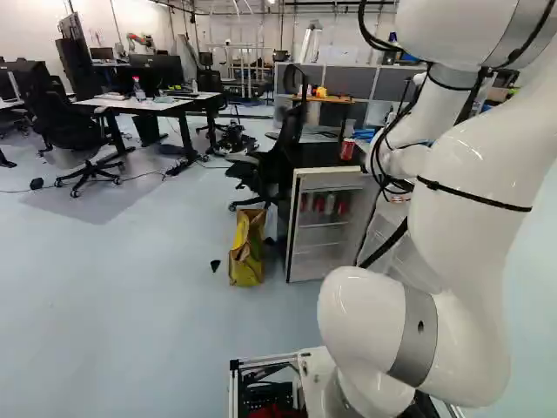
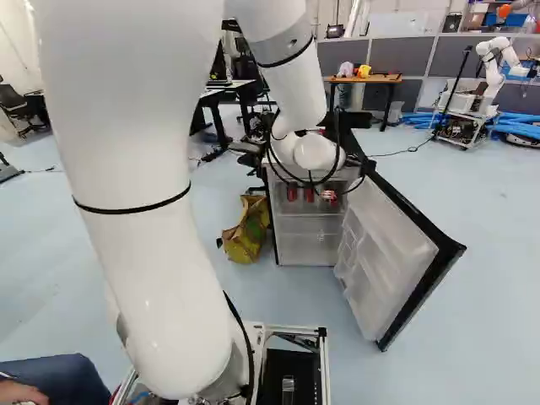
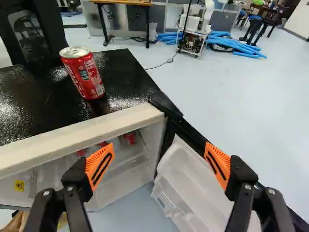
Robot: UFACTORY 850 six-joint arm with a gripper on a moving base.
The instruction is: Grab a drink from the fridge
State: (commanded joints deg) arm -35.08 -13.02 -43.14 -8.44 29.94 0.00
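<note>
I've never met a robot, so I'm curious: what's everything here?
Fridge: one, black-topped, mid left base view
Door: one, black-edged, swung open
Can: one, red, atop fridge
Inner cans: at least three, mostly red, in fridge
Bag: one, yellow, beside fridge
Desks: several, white-topped, left base view's left
Monitors: several, black, on desks
Chairs: several, black, by desks, fridge
Table: one, wooden-topped, beyond fridge
Partitions: several, grey, behind table
Another robot: at least one, white, beyond fridge
Tubes: several, blue, around that robot
Arm: one, white, foreground
Tool: one, black, orange pads, open, facing fridge
</note>
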